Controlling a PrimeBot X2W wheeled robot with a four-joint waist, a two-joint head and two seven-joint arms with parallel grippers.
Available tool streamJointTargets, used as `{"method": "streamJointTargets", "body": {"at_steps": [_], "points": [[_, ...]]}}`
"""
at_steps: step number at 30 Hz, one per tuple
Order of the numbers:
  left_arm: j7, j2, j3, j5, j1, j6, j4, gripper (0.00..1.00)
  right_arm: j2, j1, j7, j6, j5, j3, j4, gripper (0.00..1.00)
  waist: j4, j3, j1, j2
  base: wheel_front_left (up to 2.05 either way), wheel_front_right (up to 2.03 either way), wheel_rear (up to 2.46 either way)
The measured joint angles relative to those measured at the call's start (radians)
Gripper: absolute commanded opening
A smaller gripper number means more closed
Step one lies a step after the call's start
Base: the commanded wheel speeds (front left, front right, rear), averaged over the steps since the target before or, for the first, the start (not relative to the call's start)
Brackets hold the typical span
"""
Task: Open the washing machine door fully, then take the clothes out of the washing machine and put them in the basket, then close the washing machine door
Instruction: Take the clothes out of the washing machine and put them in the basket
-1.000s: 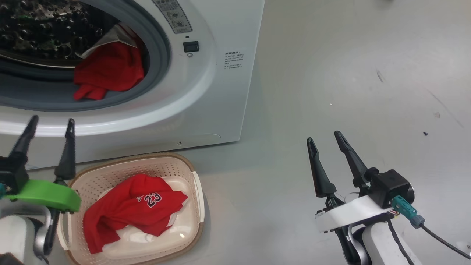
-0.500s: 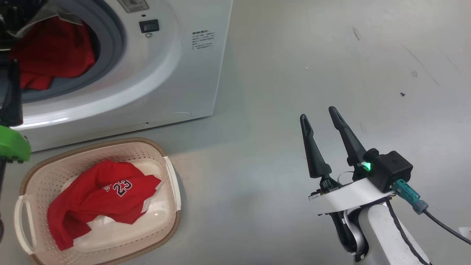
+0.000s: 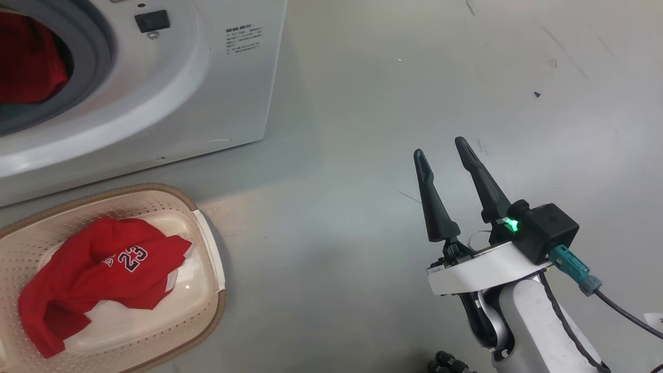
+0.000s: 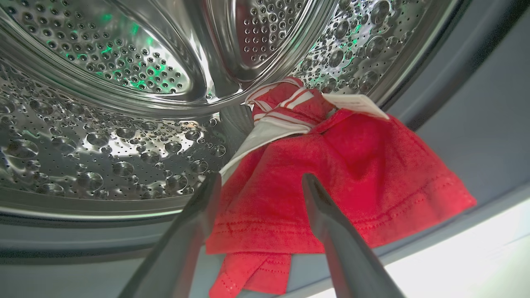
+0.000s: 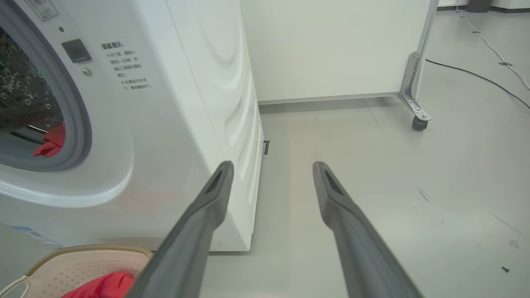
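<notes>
Two grippers: fingers apart, empty.
Left wrist: left gripper [image 4: 261,179] facing red jersey [image 4: 352,174] at steel drum [image 4: 103,145] rim.
Head: right gripper [image 3: 439,146]; red number-23 jersey [image 3: 103,269] in cream perforated basket [image 3: 77,210].

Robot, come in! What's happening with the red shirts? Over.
Left gripper open, at red garment in drum. Right gripper open, empty. One jersey in basket. Nothing blocking.

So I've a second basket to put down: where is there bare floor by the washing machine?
Bare floor lies right of the washing machine, between the basket and the right gripper. Crowded: the basket holds a red jersey, and the left gripper points at another red garment in the drum.
</notes>
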Motion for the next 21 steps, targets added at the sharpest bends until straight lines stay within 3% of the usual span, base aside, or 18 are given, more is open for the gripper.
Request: {"method": "streamJointTargets", "body": {"at_steps": [11,21], "points": [[0.112,0.016,-0.039,-0.030,-0.132,-0.009,0.109,1.00,0.001,-0.030,0.000,-0.015,0.007,0.004,-0.014,1.00,-0.027,0.059,0.0000,0.0000,0.00,0.00,0.00],[0.151,0.047,-0.051,-0.013,-0.215,-0.009,0.194,1.00,0.001,-0.045,0.000,-0.025,0.006,0.010,-0.015,1.00,-0.033,0.078,0.0001,0.0000,0.00,0.00,0.00]]}}
